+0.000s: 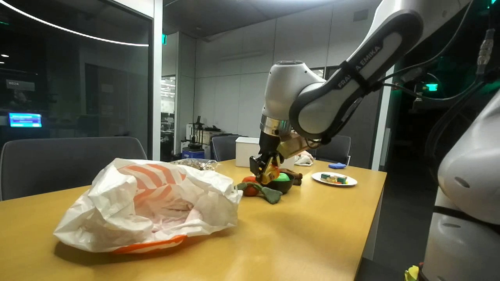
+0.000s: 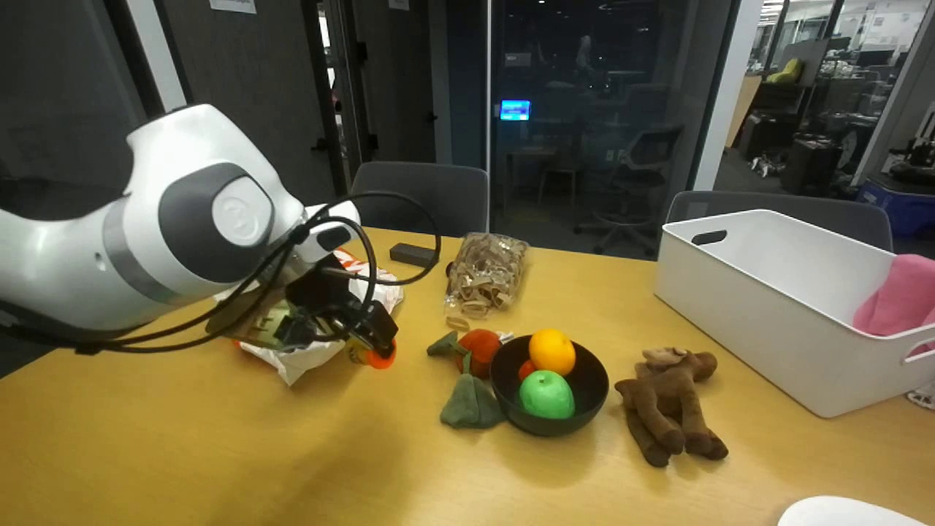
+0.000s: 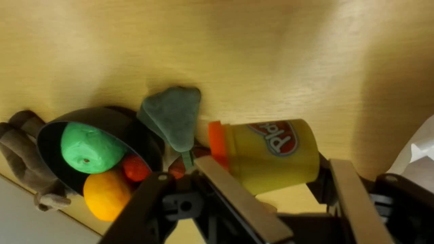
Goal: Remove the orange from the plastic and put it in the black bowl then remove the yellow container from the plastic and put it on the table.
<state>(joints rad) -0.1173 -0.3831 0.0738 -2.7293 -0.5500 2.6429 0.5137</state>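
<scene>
The gripper (image 3: 273, 162) pinched the yellow Play-Doh container (image 3: 268, 154) between its fingers (image 3: 242, 200), up off the table (image 2: 409, 467). The wrist view best showed how the container lay: on its side, its orange lid (image 3: 218, 145) toward one finger and its base toward the other. In both exterior views the gripper covered part of it.

The orange (image 2: 552, 352) sat in the black bowl (image 2: 588, 383) beside a green apple (image 2: 547, 395), with a smaller red fruit (image 2: 527, 370) next to them; the wrist view and an exterior view each showed all three. In an exterior view the apple (image 1: 282, 177) was all that could be surely made out in the bowl.

The open mouth of the white plastic bag (image 1: 148, 195) showed in an exterior view, while the wrist view caught only a sliver of it. A white plate (image 1: 351, 181) bearing small colored pieces (image 1: 334, 180) showed in full in an exterior view. A dark block (image 2: 413, 254), and a pink cloth (image 2: 898, 296) in the white bin (image 2: 760, 336), appeared in an exterior view.

On the container's red label (image 3: 277, 138), "Play" could be read in the wrist view. In an exterior view, FRANKA EMIKA ran along the arm (image 1: 375, 50), partly covered by a dark strap (image 1: 355, 76). In both exterior views a lit blue screen (image 1: 25, 120) showed, its text too small to read.
</scene>
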